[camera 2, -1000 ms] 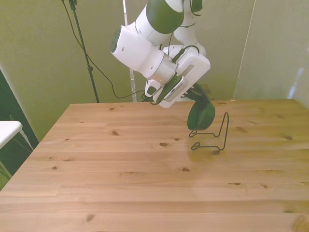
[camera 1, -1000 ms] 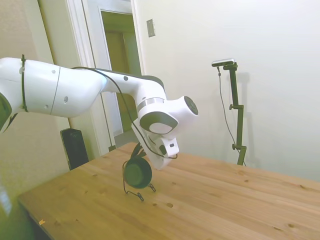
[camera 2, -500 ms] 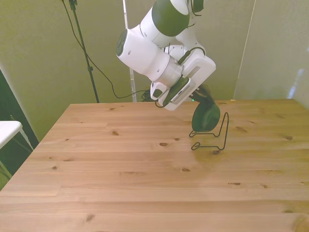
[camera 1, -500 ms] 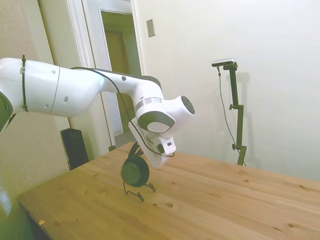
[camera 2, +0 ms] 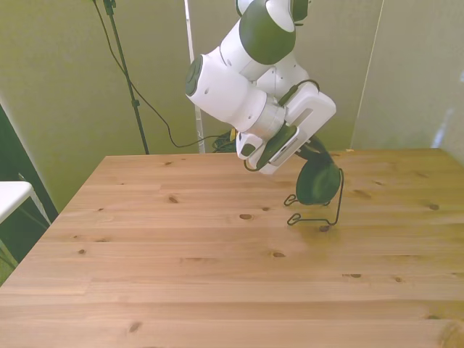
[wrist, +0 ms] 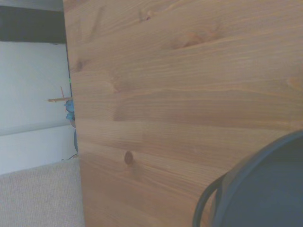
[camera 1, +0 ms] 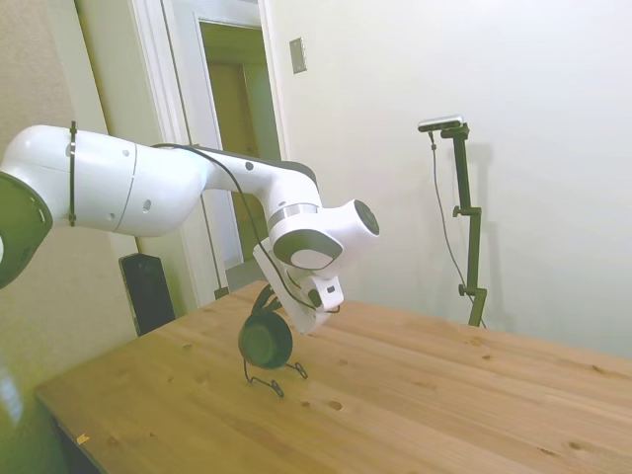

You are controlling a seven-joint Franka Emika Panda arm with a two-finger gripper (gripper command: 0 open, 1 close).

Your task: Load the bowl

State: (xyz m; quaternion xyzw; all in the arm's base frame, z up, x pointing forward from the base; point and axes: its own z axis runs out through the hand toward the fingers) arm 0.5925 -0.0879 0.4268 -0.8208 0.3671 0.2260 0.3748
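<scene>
Since the frame a second before, we saw the arm (camera 2: 239, 80) swing toward the front view's right, carrying the bowl (camera 2: 317, 182) with it until the bowl sat against the upright of the wire rack (camera 2: 324, 211) instead of short of it. In the side view the forearm had lifted a little while the wrist dropped lower over the table (camera 1: 415, 395).

The table was the largest thing before us — pale pine boards with dark knots, running off the near edge in both wide views. Over its far part hung the white arm, its wrist tilted down and toward the rack.

The gripper (camera 2: 312, 156) was mostly hidden behind the white wrist housing; we could make out dark fingers reaching down to the bowl's upper edge, and they appeared to be pinching that rim, since the bowl hung on edge with nothing else carrying its top.

The bowl stood on its side, dark green, its round face toward the front camera, nested between the rack's thin uprights and just above the rack's looped feet. From the side (camera 1: 265, 341) it showed as a dark disc above the wire feet (camera 1: 269, 380).

In the wrist view the bowl's rim (wrist: 265, 189) filled one corner, blurred, with a curve of black wire (wrist: 204, 201) beside it.
</scene>
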